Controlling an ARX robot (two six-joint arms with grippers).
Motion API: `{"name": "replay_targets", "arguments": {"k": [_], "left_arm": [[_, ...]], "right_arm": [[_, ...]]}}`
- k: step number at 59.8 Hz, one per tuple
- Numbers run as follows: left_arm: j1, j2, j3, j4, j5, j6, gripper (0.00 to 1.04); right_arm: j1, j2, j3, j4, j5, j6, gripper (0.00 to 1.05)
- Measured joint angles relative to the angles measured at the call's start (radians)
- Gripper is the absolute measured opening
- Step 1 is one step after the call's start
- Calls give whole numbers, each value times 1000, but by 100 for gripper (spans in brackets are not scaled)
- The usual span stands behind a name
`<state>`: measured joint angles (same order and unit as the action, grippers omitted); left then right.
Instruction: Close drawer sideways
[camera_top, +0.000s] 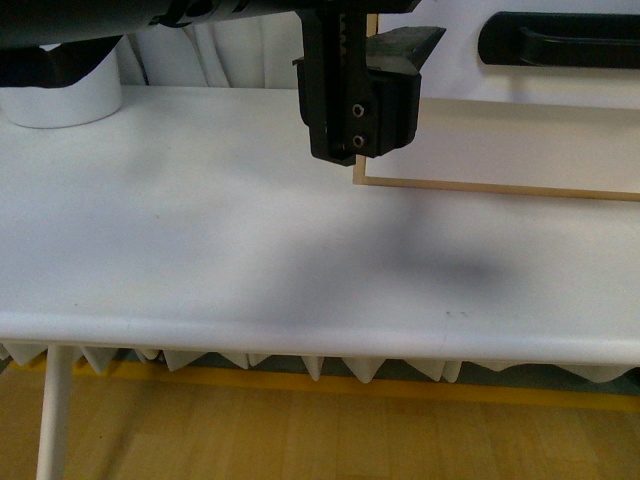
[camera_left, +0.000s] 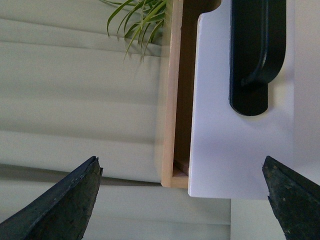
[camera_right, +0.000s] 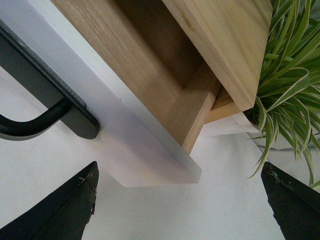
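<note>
drawer open on the white table (camera_top: 200, 250), both of your grippers empty

the wood cabinet (camera_right: 225, 45) stood at the table's far right with the drawer (camera_top: 500, 140) pulled out of it, wooden sides showing. your left gripper (camera_left: 181, 167) faced the white front's corner, jaws spread wide; your right gripper (camera_right: 179, 172) gaped too, holding nothing. the black bar handle (camera_top: 560, 40) was untouched.

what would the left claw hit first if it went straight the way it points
Probably the drawer, at the edge of its white front beside the light wood; the open left claw centres there. Depth is unclear, so it might pass toward the curtain.
</note>
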<state>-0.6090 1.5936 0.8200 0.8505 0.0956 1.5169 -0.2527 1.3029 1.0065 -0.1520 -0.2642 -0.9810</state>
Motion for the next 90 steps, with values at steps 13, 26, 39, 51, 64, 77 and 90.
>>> {"name": "replay_targets", "arguments": {"k": [13,26,39,51,64,77,90], "left_arm": [[-5,42,60,-13,0,0,98],[-6,76,101,-22,1,0,98],[-6,100,134,-32,4,0,98],[-6,120,162,-41,5,1,98],[-16,139,195,-51,8,2,98],[-19,166,231,-66,2,13,98],[-17,205,291,-97,-26,28,98]], "right_arm": [[1,22,19,0,0,-2,95],[5,53,27,2,4,-3,95],[11,69,43,11,9,-3,95],[13,77,57,14,16,-8,95],[11,102,67,30,20,-9,95],[11,129,80,47,27,-6,95],[11,171,117,66,38,3,95]]}}
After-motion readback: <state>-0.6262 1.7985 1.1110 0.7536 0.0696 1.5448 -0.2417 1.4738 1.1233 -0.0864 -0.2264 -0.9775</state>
